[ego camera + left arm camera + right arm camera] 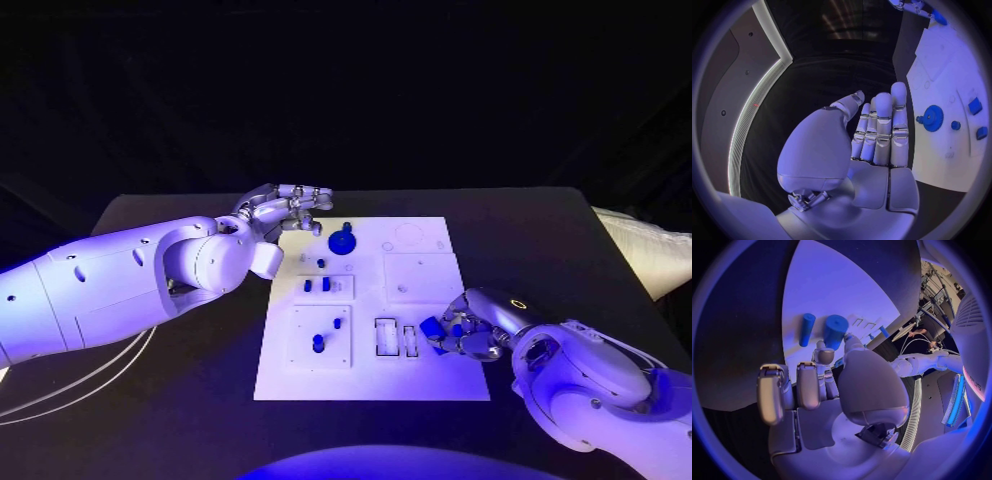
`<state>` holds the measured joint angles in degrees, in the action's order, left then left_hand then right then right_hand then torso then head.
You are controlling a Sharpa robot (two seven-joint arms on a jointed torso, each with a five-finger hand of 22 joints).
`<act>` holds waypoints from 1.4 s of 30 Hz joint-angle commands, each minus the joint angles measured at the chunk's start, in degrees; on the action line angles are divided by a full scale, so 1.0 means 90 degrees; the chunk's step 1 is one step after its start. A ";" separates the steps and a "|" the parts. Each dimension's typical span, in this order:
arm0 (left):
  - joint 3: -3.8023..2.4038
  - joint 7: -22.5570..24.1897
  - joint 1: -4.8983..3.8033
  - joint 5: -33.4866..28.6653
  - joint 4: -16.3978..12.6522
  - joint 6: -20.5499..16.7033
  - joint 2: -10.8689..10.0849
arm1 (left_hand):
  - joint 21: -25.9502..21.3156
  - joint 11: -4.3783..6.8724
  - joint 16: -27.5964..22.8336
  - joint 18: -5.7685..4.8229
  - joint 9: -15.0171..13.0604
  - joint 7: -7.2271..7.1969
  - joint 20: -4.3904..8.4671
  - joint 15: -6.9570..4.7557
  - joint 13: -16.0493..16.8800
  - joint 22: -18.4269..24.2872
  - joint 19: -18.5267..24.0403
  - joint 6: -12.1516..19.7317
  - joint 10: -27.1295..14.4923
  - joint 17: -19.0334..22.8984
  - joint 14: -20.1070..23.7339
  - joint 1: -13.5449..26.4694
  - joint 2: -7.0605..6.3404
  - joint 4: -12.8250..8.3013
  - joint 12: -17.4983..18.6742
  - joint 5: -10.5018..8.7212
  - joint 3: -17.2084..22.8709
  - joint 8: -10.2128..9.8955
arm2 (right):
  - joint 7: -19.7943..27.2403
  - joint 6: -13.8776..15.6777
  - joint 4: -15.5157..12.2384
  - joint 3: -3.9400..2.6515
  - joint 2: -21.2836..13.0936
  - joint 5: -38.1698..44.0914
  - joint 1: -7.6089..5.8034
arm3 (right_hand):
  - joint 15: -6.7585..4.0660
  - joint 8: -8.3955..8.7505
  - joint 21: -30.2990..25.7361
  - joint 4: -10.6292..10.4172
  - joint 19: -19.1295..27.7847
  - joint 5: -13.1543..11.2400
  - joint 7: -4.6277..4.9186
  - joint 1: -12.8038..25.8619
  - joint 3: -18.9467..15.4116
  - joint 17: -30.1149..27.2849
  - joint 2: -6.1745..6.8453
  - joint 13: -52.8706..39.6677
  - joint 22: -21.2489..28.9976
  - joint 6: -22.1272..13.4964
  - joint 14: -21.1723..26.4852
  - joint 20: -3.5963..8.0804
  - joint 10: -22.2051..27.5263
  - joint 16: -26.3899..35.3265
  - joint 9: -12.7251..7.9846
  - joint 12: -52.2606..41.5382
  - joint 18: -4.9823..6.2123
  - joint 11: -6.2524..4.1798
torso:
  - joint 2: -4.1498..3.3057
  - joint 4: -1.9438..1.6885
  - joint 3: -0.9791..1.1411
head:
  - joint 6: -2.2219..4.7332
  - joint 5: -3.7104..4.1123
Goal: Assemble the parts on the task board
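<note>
White rounded arms, silver segmented robot hand (pixel 873 145).

Black bench (pixel 173 400) lying under the work area

The bench is spreading dark and matte beneath the white plate, its far edge running across the head view in front of a black backdrop. A pale, cloth-like thing (pixel 645 255) is sitting at the bench's right edge, its make too unclear to tell. Thin white cables (pixel 90 385) are trailing across the bench's near left part, curving towards the picture's left edge.
</note>
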<state>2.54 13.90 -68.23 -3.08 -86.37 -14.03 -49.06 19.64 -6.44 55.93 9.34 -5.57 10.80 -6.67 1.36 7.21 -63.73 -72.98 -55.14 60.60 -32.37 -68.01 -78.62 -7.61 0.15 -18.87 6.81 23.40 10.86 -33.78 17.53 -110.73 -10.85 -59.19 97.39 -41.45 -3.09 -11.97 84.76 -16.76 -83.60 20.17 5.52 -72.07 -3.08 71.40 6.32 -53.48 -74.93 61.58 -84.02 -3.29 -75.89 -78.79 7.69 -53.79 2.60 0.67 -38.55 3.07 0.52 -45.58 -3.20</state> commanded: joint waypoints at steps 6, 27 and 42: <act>-0.0003 -0.0018 0.0001 0.0023 -0.0018 0.0127 -0.0007 | -0.0028 0.0018 0.0014 0.0112 0.0006 -0.0009 -0.0022 -0.0002 0.0004 0.0009 0.0007 0.0038 -0.0048 0.0006 0.0031 -0.0024 -0.0023 -0.0004 -0.0038 0.0028 -0.0029 0.0042 | -0.0101 -0.0294 0.0127 0.0008 0.0168 0.0225 0.0095 | -0.0007 -0.0041 -0.0016 0.0006 -0.0039 -0.0077 -0.0018 0.0071 -0.0118 -0.0024 -0.0108 -0.0029 -0.0768 -0.0046 -0.0312 0.0000 0.0067 0.0003 0.0027 0.0059 -0.0045 0.0010 | 0.0003 -0.0020 0.0004 | -0.0030 0.0001; -0.0003 -0.0051 0.0001 0.0023 -0.0023 0.0163 -0.0011 | -0.0030 0.0017 0.0013 0.0113 0.0008 -0.0008 -0.0021 -0.0002 0.0003 0.0011 0.0006 0.0042 -0.0055 0.0013 0.0034 -0.0028 -0.0016 -0.0005 -0.0043 0.0028 -0.0030 0.0046 | -0.0070 0.0948 -0.0100 -0.0013 0.0232 -0.0141 0.0116 | -0.0081 -0.0256 0.0089 0.0073 -0.0148 -0.0542 -0.0118 -0.0789 0.0413 0.0231 -0.0692 -0.0371 -0.0931 0.0087 -0.0359 0.0063 -0.0061 -0.0154 0.0267 -0.0042 -0.0084 -0.0087 | 0.0005 -0.0025 0.0004 | -0.0026 0.0032; -0.0003 -0.0061 0.0004 0.0024 -0.0030 0.0204 0.0026 | -0.0030 0.0017 0.0013 0.0113 0.0008 -0.0008 -0.0021 -0.0002 0.0003 0.0011 0.0006 0.0042 -0.0055 0.0013 0.0034 -0.0028 -0.0016 -0.0005 -0.0043 0.0028 -0.0030 0.0046 | -0.0069 0.0794 -0.0271 -0.0044 0.0469 -0.1127 0.0113 | -0.0071 -0.0251 0.0090 0.0005 -0.0143 0.0385 -0.0108 -0.0138 0.0288 0.0282 -0.0585 -0.0503 -0.0936 0.0081 -0.0362 0.0056 -0.0131 -0.0186 0.0391 -0.0018 -0.0083 -0.0072 | 0.0002 -0.0043 -0.0005 | -0.0011 0.0048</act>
<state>2.55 13.16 -68.19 -3.05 -86.48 -13.43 -48.96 19.64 -6.23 55.93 9.34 -5.58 10.80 -6.66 1.36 7.21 -63.69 -72.98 -55.14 60.39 -32.31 -68.01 -78.62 -7.61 0.15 -18.87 6.81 23.40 11.07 -34.41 26.19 -113.14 -11.23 -55.18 89.99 -40.46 -3.50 -13.06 85.21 -16.67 -83.80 23.44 5.12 -74.06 -0.23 73.87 0.57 -57.91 -74.90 61.37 -84.03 -3.09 -76.55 -80.23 7.15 -54.02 2.60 0.06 -38.53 2.73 0.48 -45.72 -2.77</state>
